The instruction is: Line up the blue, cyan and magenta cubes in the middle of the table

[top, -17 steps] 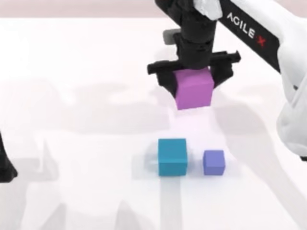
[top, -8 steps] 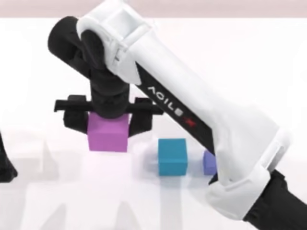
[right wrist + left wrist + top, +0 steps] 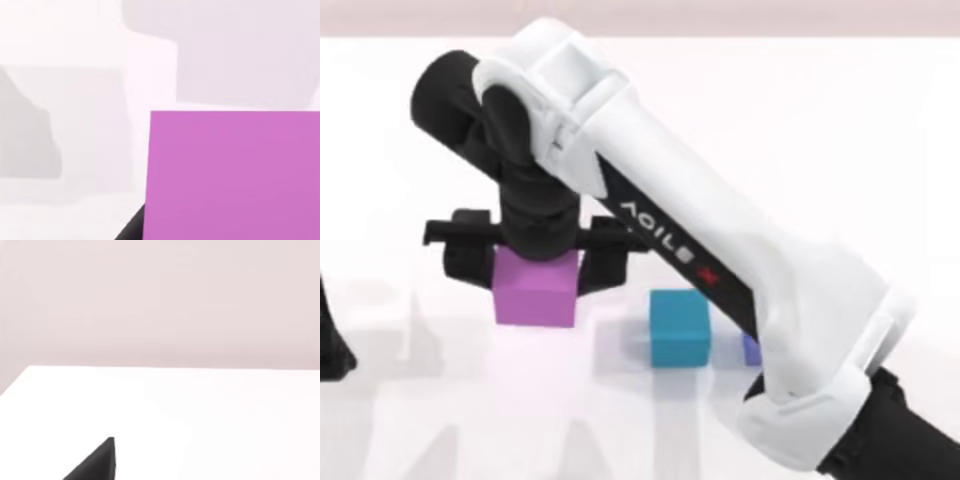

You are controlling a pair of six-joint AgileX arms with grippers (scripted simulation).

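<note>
My right gripper [image 3: 534, 272] is shut on the magenta cube [image 3: 534, 292], holding it low over the white table [image 3: 440, 400], left of the cyan cube [image 3: 679, 328]. A gap of about one cube's width separates magenta from cyan. The blue cube [image 3: 751, 350] lies right of the cyan one, mostly hidden behind my right arm. In the right wrist view the magenta cube [image 3: 235, 175] fills the lower right of the frame, one dark finger [image 3: 132, 231] against its side. My left arm [image 3: 330, 350] stays parked at the left edge; the left wrist view shows only one dark fingertip [image 3: 97, 462] and bare table.
The right arm's white forearm [image 3: 720, 260] stretches diagonally from the lower right across the table, over the blue cube. A pale pinkish-grey band [image 3: 640, 18] runs along the far edge.
The right gripper carried the magenta cube from the far middle to the left and down, now level with the cyan cube's row. In the last half second it sank slightly lower and leftward.
</note>
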